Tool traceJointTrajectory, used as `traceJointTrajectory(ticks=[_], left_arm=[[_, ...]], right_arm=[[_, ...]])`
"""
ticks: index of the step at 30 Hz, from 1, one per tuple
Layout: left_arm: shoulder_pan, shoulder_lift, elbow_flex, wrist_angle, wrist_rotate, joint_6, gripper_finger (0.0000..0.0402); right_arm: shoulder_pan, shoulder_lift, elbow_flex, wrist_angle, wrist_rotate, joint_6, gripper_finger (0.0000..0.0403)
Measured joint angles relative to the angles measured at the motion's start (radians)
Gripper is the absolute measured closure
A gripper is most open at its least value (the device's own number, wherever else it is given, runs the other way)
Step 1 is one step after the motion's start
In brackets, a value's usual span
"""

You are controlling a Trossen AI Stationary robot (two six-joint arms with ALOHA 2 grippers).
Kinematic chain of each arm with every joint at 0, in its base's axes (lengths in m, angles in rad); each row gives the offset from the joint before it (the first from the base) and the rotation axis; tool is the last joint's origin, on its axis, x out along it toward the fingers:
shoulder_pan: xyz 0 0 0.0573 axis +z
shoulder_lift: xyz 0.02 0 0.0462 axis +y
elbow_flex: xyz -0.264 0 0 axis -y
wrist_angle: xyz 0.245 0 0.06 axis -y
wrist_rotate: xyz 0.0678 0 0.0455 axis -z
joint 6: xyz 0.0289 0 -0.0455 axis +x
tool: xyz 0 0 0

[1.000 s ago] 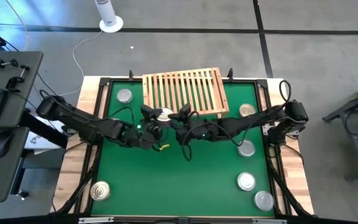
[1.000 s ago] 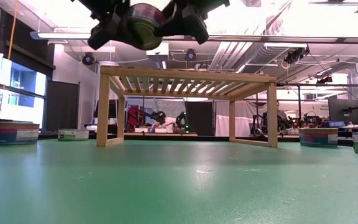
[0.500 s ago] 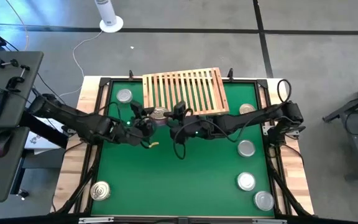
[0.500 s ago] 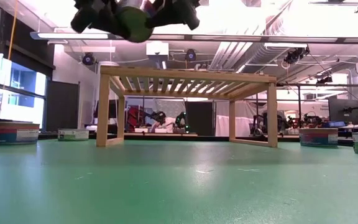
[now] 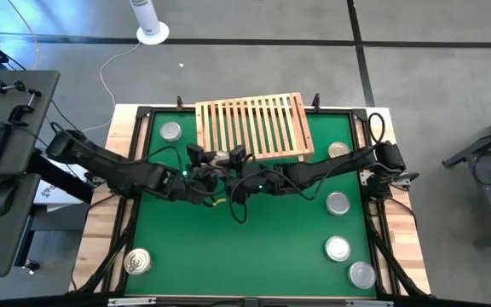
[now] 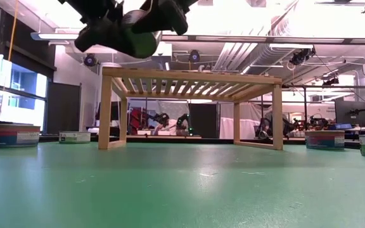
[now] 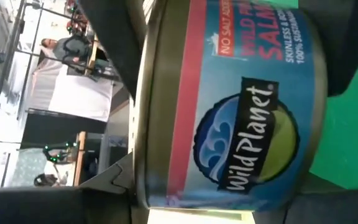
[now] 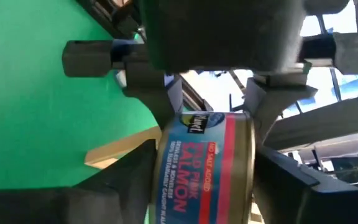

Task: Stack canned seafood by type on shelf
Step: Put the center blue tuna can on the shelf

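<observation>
Salmon tin (image 7: pixel 229 106) hangs in the air between my two grippers, just in front of the shelf's near left corner; since a second ago the pair has slid left, and the right arm reaches farther across the mat. My left gripper (image 5: pixel 201 170) is clamped on the tin: in its wrist view the dark fingers (image 7: pixel 114 37) press the tin's flat ends, the blue label with its red band turned sideways. My right gripper (image 5: pixel 235 170) meets it from the other side; in the right wrist view that gripper's fingers sit against the tin (image 8: pixel 204 165) too, though I cannot tell how firmly they grip.

On the green mat (image 5: pixel 237 247), left to right, I see a gold-topped tin (image 5: pixel 137 261) at the near left corner, a silver-topped tin (image 5: pixel 170 131) beside the shelf's left edge, then four more on the right side: one (image 5: pixel 339 151) near the shelf's right end, one (image 5: pixel 337 203) below it, and two (image 5: pixel 337 248) (image 5: pixel 361 274) toward the near right corner.

The shelf (image 5: pixel 250 124) stands at the mat's far edge, slats bare. In the low view the tin (image 6: pixel 135 35) and both grippers hang above the shelf's (image 6: pixel 192 76) left end, with ceiling lights and workshop clutter behind.
</observation>
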Motion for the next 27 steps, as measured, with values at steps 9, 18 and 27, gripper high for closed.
traceJointTrajectory(ticks=[9,18,27], left_arm=[[0.024,-0.002,0.000,0.011,0.050,-0.013,0.0127],[-0.002,-0.048,0.001,-0.231,-0.209,-0.139,0.0097],[-0.059,-0.245,0.002,-0.644,-0.281,-0.731,0.0096]], right_arm=[[-0.002,0.001,0.001,-0.049,0.045,0.026,0.0215],[-0.034,0.001,0.001,-0.099,0.140,0.006,0.0215],[-0.214,0.033,0.002,0.124,-0.155,-0.249,0.0215]])
